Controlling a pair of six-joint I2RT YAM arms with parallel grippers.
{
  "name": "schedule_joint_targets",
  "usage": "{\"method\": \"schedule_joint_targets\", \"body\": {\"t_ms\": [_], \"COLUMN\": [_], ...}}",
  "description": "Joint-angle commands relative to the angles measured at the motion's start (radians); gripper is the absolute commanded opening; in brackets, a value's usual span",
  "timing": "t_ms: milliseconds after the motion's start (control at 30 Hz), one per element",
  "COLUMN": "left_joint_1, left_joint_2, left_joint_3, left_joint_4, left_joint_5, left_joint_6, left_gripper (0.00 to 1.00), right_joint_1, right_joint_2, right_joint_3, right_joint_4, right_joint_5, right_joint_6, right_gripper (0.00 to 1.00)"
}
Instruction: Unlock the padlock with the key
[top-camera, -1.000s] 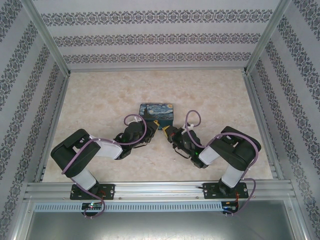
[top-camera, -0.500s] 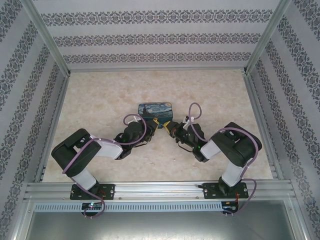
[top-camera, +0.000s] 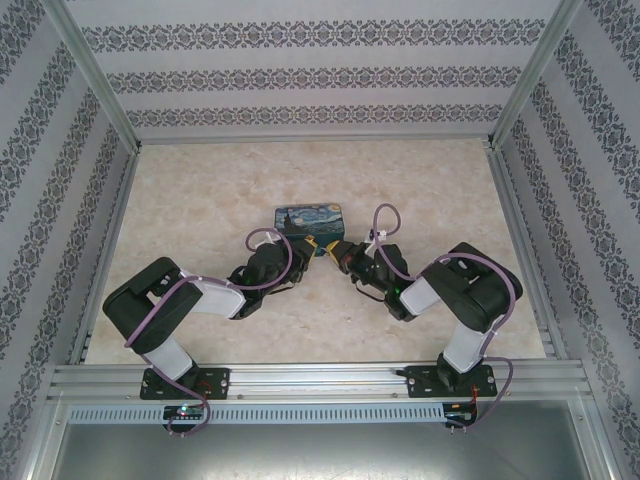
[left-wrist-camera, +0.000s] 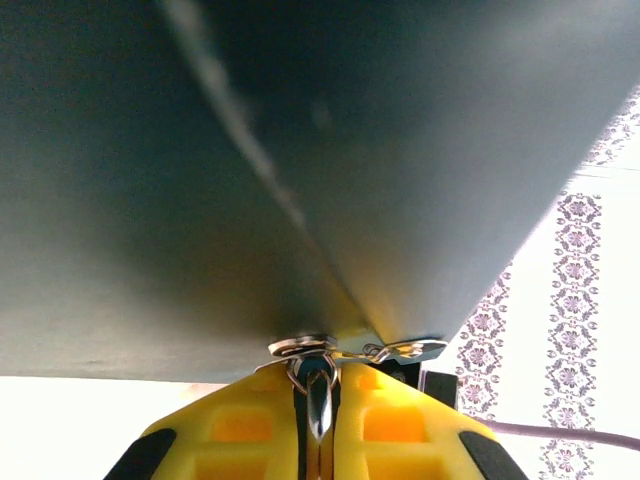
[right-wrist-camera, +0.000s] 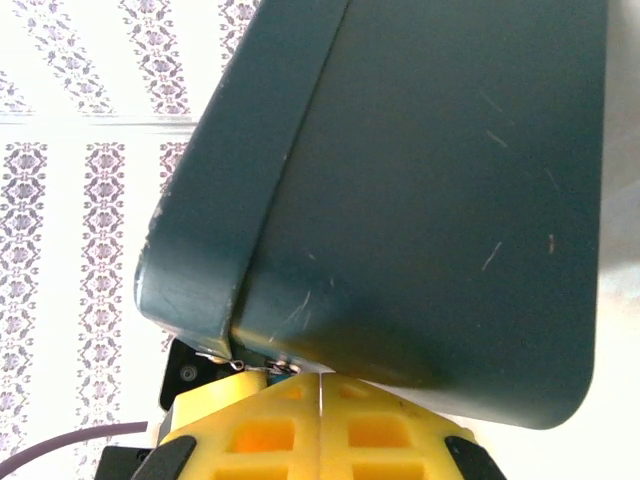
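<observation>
Both arms are folded in low and meeting nose to nose at the middle of the pale marbled tabletop (top-camera: 200, 200), with plenty of bare surface out to the left, out to the right and across the far half up to the patterned wallpaper walls (top-camera: 300, 75). The tight spot is straight ahead: the rectangular blue-and-yellow painting-print box (top-camera: 312, 226) sits right at both sets of fingertips, and from the left wrist its dark teal side (left-wrist-camera: 300, 150) looms over almost everything. The left gripper (top-camera: 303, 250) is pinched tight, yellow fingers (left-wrist-camera: 250, 430) clamped on the small padlock, which hangs at the latch just under the box's edge. At its top sit small silvery rings (left-wrist-camera: 405, 350), touching or nearly touching the box. The right gripper (top-camera: 337, 255) comes in from the other side, its fingers (right-wrist-camera: 390, 430) pressed together with no gap, nosed up to the box's rounded corner (right-wrist-camera: 190, 290). A scrap of silvery metal (right-wrist-camera: 252, 364) lies just at those tips; whether it is pinched I cannot tell. The tiny blue-teal padlock is mostly hidden between the left fingers. Behind, the elbows sit close to the aluminium frame rail (top-camera: 320, 378), purple cables (top-camera: 272, 238) looping above the wrists.
</observation>
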Motion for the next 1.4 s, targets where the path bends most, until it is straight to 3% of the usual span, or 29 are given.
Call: {"method": "schedule_joint_targets", "body": {"t_ms": [0,267,900,1167,1367], "left_joint_1": [-0.074,-0.074,-0.075,-0.075,-0.075], "left_joint_2": [-0.013,-0.034,-0.081,-0.062,-0.029], "left_joint_3": [0.029,0.005,0.033,0.030,0.035], "left_joint_4": [0.143,0.237,0.204,0.147,0.140], "left_joint_5": [0.221,0.205,0.239,0.242,0.240], "left_joint_6": [-0.019,-0.072,-0.062,-0.017,-0.003], "left_gripper": [0.00,0.00,0.00,0.00,0.00], "right_joint_1": [0.058,0.027,-0.004,0.016,0.086], "right_joint_2": [0.027,0.026,0.041,0.010,0.007], "right_joint_3": [0.046,0.037,0.087,0.119,0.159], "right_joint_4": [0.109,0.109,0.109,0.103,0.082], "right_joint_5": [-0.001,-0.011,-0.051,-0.071,-0.044], "right_joint_6": [0.013,0.015,0.075,0.088,0.079], "right_gripper": [0.00,0.00,0.00,0.00,0.00]}}
